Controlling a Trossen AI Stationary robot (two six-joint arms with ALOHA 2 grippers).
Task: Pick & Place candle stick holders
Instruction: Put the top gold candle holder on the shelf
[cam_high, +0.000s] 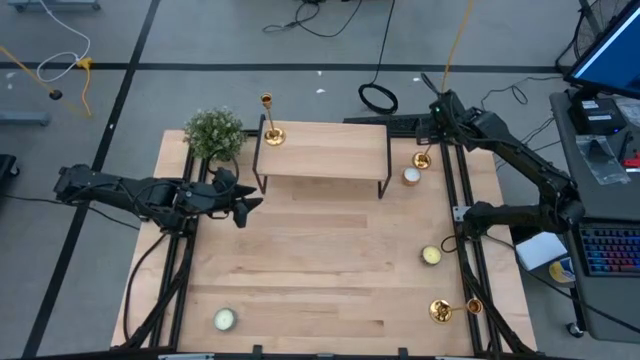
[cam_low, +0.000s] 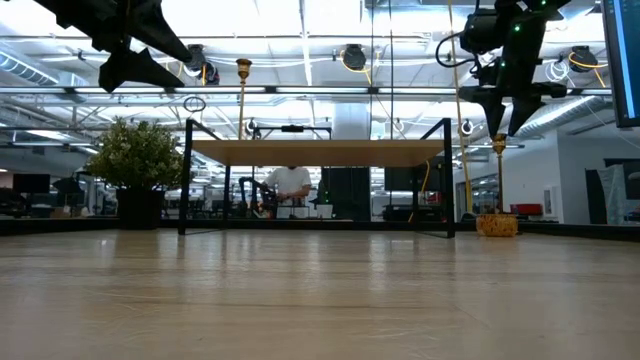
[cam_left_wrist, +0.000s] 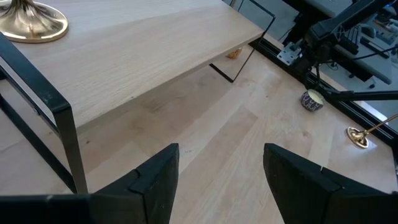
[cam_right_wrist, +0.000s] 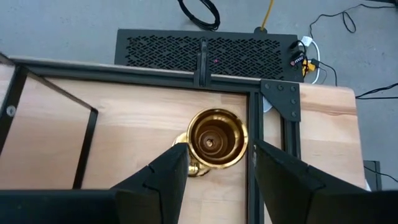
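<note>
One gold candle stick holder (cam_high: 268, 130) stands upright on the left end of the small wooden shelf (cam_high: 330, 150); its base (cam_left_wrist: 31, 22) shows in the left wrist view. A second holder (cam_high: 421, 158) stands on the table at the back right. My right gripper (cam_high: 437, 108) hovers just over its top cup (cam_right_wrist: 216, 140), fingers open on either side and apart from it (cam_low: 498, 190). A third holder (cam_high: 445, 310) stands upright at the front right. My left gripper (cam_high: 245, 205) hangs open and empty left of the shelf, in front of it.
A green plant (cam_high: 214, 133) stands at the back left beside the shelf. Short candles sit at the right (cam_high: 411, 177), mid right (cam_high: 431, 256) and front left (cam_high: 224, 319). Black frame rails (cam_high: 462, 230) run along both table sides. A person (cam_low: 290, 185) shows far behind.
</note>
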